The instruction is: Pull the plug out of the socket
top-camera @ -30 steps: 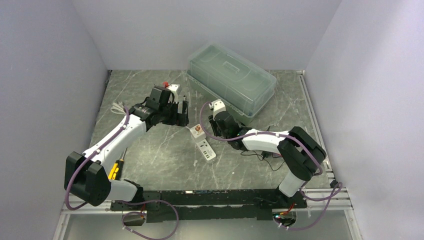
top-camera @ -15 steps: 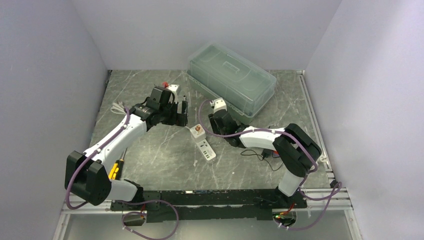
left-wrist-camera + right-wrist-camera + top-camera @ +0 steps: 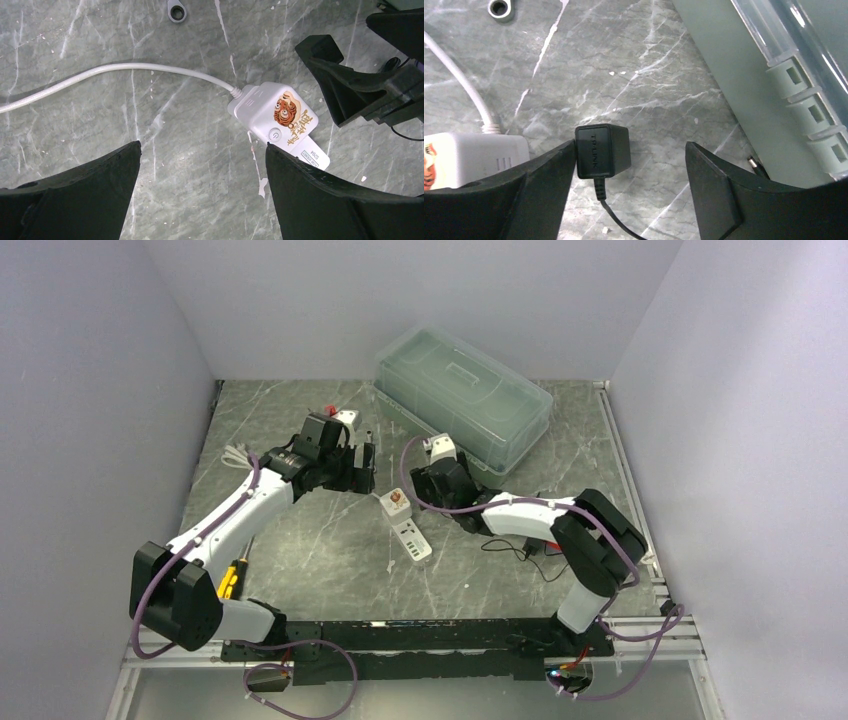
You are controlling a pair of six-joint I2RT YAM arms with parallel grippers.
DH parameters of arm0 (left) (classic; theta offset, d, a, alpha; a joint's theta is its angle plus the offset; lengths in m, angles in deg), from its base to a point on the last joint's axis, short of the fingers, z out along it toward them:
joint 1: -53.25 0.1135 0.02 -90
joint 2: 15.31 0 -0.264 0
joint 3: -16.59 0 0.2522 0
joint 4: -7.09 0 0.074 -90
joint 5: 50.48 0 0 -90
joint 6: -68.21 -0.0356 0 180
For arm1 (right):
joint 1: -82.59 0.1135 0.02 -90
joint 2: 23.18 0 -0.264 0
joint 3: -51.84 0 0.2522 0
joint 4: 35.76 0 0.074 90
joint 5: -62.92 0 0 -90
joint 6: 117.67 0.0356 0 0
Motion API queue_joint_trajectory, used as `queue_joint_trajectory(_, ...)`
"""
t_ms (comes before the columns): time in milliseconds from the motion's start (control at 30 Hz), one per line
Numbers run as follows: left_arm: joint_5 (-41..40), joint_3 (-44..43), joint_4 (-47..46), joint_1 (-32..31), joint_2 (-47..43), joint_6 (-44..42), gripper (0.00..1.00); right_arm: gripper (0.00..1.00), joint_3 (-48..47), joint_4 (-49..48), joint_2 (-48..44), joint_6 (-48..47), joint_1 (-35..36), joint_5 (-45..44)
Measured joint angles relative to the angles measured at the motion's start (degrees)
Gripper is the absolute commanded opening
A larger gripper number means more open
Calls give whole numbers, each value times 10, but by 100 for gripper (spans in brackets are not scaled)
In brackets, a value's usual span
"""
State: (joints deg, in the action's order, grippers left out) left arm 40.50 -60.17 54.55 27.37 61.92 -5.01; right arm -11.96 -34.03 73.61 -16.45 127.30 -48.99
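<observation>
The white socket strip [image 3: 408, 528] with a tiger sticker lies mid-table, and its near end [image 3: 274, 116] shows in the left wrist view. The black plug [image 3: 602, 150] lies on the table apart from the socket [image 3: 474, 152], its thin cord trailing toward the camera. My right gripper [image 3: 630, 143] stands open around the plug, which rests against the left finger with a wide gap to the other. My left gripper [image 3: 202, 145] hangs open over bare table just left of the socket, holding nothing. From above, the right gripper [image 3: 425, 485] hides the plug.
A clear lidded bin [image 3: 462, 400] stands at the back right, its wall [image 3: 784, 75] close beside my right gripper. The socket's white cable [image 3: 125, 72] runs off to the left. A metal wrench ring [image 3: 176, 10] lies beyond. A yellow screwdriver [image 3: 232, 578] lies by the left arm.
My right gripper has opened wide and let go of the plug, which now rests on the table. It has hardly shifted. The left arm has not moved.
</observation>
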Motion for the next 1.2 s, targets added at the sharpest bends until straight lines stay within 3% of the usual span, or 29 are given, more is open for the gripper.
queue_joint_trajectory(233,-12,0,0,0,0,0,98,91,30,-10,-56,-2,0,30)
queue_joint_trajectory(700,-28,3,5,25,7,8,98,91,149,-119,-198,-19,4,131)
queue_joint_trajectory(1033,-45,3,18,50,26,14,98,92,151,-141,-195,-41,74,142)
queue_joint_trajectory(1200,-45,2,23,50,43,16,98,94,109,-126,-144,-42,111,107)
